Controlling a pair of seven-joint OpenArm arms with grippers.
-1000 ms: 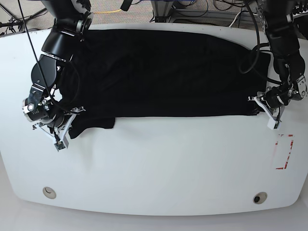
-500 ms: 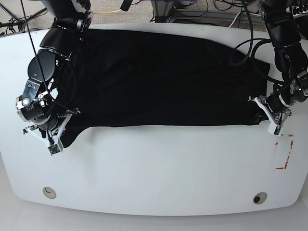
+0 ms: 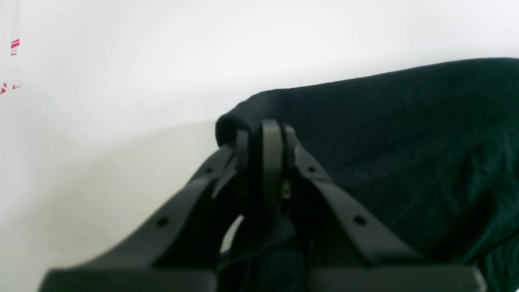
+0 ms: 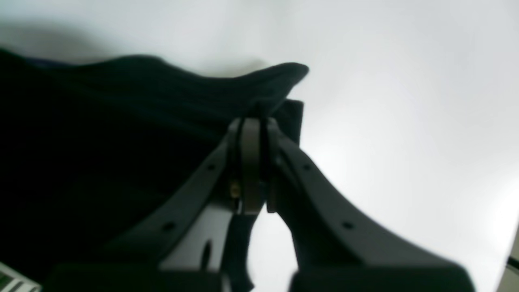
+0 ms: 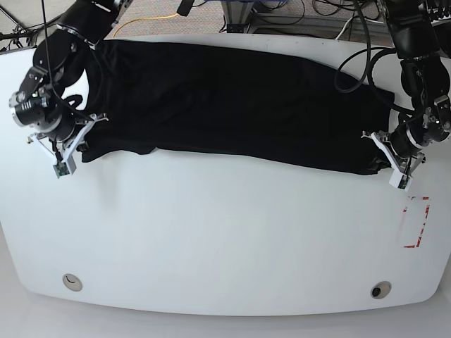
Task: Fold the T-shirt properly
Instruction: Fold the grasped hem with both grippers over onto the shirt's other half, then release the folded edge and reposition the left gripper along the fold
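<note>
Your left gripper has its fingers pinched tight on one corner of the black T-shirt, and your right gripper clamps the opposite corner. The soft, matte cloth lies stretched in a long band across the far half of the white desk, whose smooth near half lies bare.

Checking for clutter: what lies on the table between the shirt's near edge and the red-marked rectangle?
Nothing: bare white table between T-shirt and red-marked rectangle, in the base view.

Base cam overhead; wrist cams close, low-angle.
</note>
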